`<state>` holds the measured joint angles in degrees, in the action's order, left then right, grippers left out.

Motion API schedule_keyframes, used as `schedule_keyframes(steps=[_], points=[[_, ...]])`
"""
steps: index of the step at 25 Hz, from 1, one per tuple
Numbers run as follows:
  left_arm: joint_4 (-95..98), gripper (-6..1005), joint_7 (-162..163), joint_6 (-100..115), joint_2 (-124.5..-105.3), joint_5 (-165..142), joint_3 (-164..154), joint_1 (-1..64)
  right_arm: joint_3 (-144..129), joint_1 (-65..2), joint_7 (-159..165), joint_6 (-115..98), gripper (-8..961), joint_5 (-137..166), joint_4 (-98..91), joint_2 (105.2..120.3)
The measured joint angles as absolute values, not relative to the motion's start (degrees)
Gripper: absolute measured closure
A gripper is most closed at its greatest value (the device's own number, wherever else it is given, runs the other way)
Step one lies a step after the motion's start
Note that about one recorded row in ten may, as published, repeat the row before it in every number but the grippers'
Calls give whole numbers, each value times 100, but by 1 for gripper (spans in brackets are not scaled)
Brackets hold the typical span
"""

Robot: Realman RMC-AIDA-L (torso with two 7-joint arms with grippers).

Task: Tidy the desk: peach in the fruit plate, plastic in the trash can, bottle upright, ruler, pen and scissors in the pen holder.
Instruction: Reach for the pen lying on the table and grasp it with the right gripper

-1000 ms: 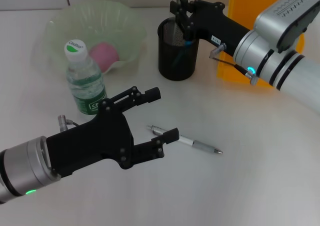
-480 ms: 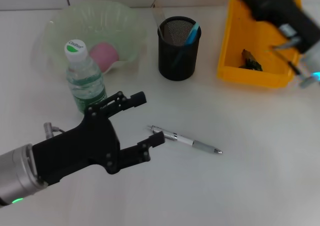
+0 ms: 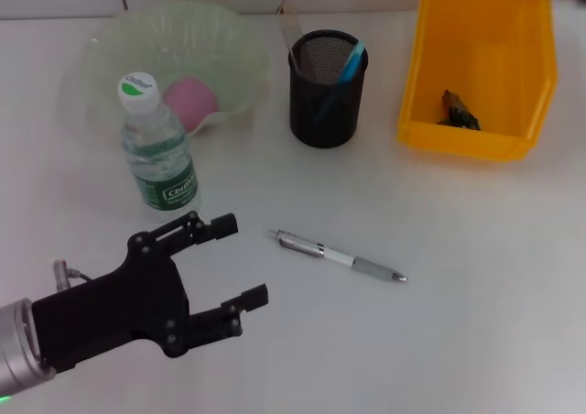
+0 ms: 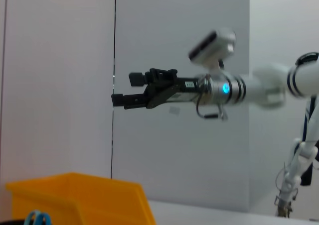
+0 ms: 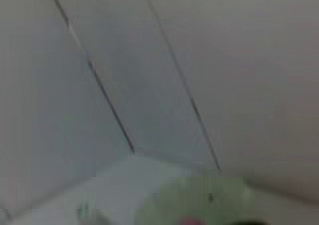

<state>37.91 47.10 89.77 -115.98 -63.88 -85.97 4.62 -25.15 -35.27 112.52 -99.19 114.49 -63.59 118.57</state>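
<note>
1. The left gripper (image 3: 236,260), black, hovers over the white desk (image 3: 476,277) at about 7 o'clock in the head view, jaws spread wide and empty; the right gripper (image 4: 123,90), seen from the left wrist view raised high in the air, also stands with fingers apart and holds nothing
2. The silver-and-white click pen (image 3: 339,256) lies flat near centre, just at 3 o'clock of the left gripper and apart from it; it is judged the one item left to place
3. The black mesh pen holder (image 3: 327,89) at 12 o'clock already carries a blue-handled tool; the pink peach (image 3: 190,101) rests in the pale green fruit plate (image 3: 110,48); the clear water bottle with white cap (image 3: 157,148) stands upright at 10 o'clock; a dark scrap lies in the orange bin (image 3: 485,66) at 2 o'clock
4. Risk: the slim, round pen may roll or skid if the jaws close off-centre or strike the desk first
5. Risk: a sweep towards the pen could clip the nearby bottle and topple it
</note>
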Motion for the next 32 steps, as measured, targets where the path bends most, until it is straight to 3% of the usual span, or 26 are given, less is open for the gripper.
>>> schedule_keyframes(steps=[1,4,7,16,32], points=[[3790,215,4800,8961,-11598,-6622,-8465,483,-3778,-3409,12109,-9941,164,12041,-7490,11795],[3797,215,4946,8961,-11598,-6871,-8318,527,-4627,-3479,12664,-10160,154,12689,-8359,11763],[3838,215,5092,8983,-11603,-7151,-8182,553,-5666,-4046,13284,-10875,152,13837,-8995,11754],[3857,214,5537,9028,-11579,-7694,-8042,664,-7318,-5418,13226,-10881,154,14594,-7290,11933],[3862,214,5511,9062,-11619,-7952,-7901,677,-9139,-5731,13934,-9277,187,14331,-5858,11989]])
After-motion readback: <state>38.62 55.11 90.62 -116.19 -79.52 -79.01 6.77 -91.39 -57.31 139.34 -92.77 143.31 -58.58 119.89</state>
